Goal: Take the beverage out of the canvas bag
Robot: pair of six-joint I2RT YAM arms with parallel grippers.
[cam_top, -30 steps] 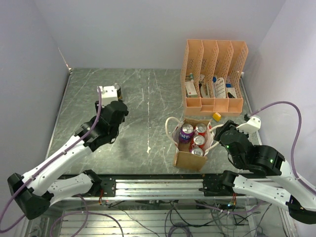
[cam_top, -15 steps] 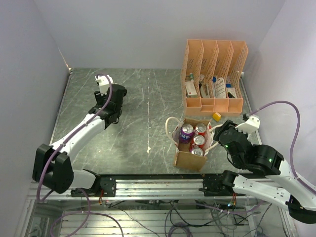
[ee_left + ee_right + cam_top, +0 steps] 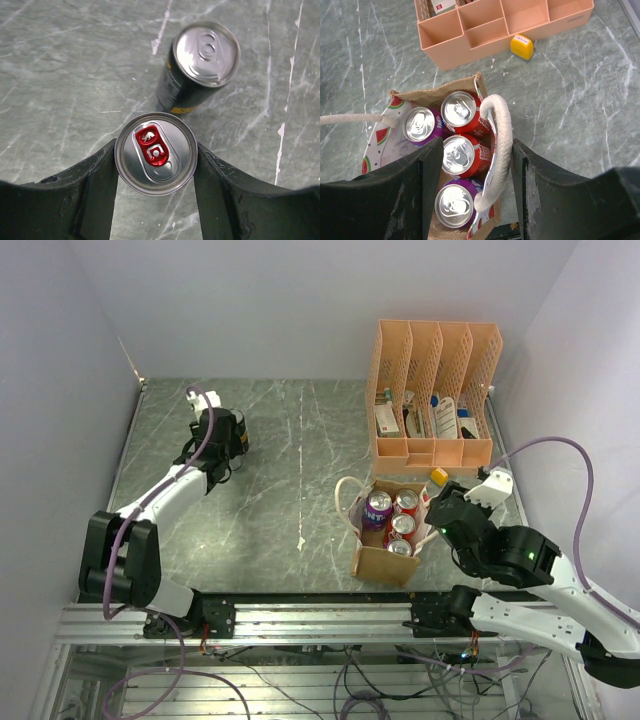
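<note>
The tan canvas bag (image 3: 380, 560) with white rope handles stands at front centre and holds several purple and red cans. In the right wrist view the bag (image 3: 432, 92) lies right below. My right gripper (image 3: 476, 150) is open above it, its fingers either side of a red can (image 3: 459, 155) and a rope handle (image 3: 501, 145). In the top view it (image 3: 433, 524) hangs at the bag's right edge. My left gripper (image 3: 156, 170) is shut on a silver-topped can with a red tab (image 3: 156, 153) at the far left (image 3: 220, 443), next to a black can (image 3: 197, 65) standing on the table.
A peach-orange file organizer (image 3: 435, 390) with small items stands at the back right and also shows in the right wrist view (image 3: 505, 20). A small yellow object (image 3: 439, 476) lies between it and the bag. The black can (image 3: 238, 430) stands on the far left of the table.
My left arm has stretched out and lowered toward the far left beside the black can. My right gripper has shifted slightly left, closer over the bag.
</note>
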